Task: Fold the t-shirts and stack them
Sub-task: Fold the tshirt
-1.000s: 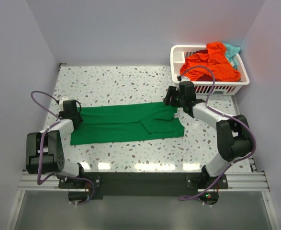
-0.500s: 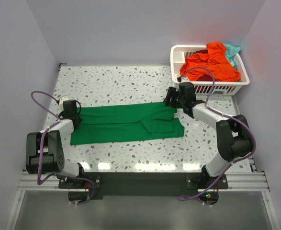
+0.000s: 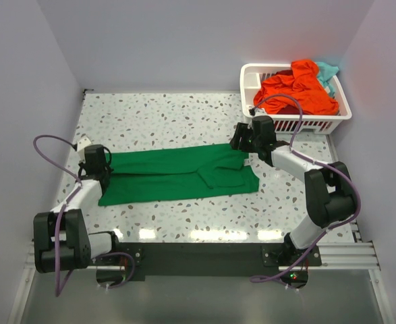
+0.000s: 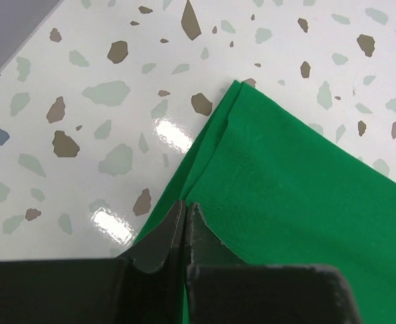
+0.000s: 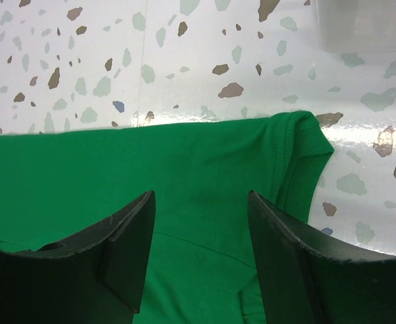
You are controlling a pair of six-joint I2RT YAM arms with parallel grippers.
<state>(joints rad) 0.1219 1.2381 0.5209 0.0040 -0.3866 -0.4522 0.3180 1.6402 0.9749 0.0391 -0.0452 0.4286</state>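
Note:
A bright green t-shirt [image 3: 177, 174] lies flattened in a long band across the speckled table, partly folded at its right end. My left gripper [image 3: 103, 175] is at the shirt's left edge, its jaws pressed together with a sliver of green cloth [image 4: 299, 202] between them [image 4: 185, 206]. Over the shirt's upper right corner my right gripper [image 3: 241, 145] stands open, its fingers straddling the fabric [image 5: 184, 162] near a hemmed sleeve edge [image 5: 200, 196], nothing pinched. More t-shirts, orange-red [image 3: 295, 88] and teal [image 3: 329, 69], are heaped in the basket.
A white slotted basket [image 3: 251, 71] stands at the back right corner, just behind the right arm. Grey walls close in the table on the left, back and right. Bare speckled tabletop [image 3: 157, 118] lies behind the green shirt.
The left gripper has shut on the green shirt's left edge, and the left arm has swung slightly, its wrist moving a little up and left. The right arm has not moved.

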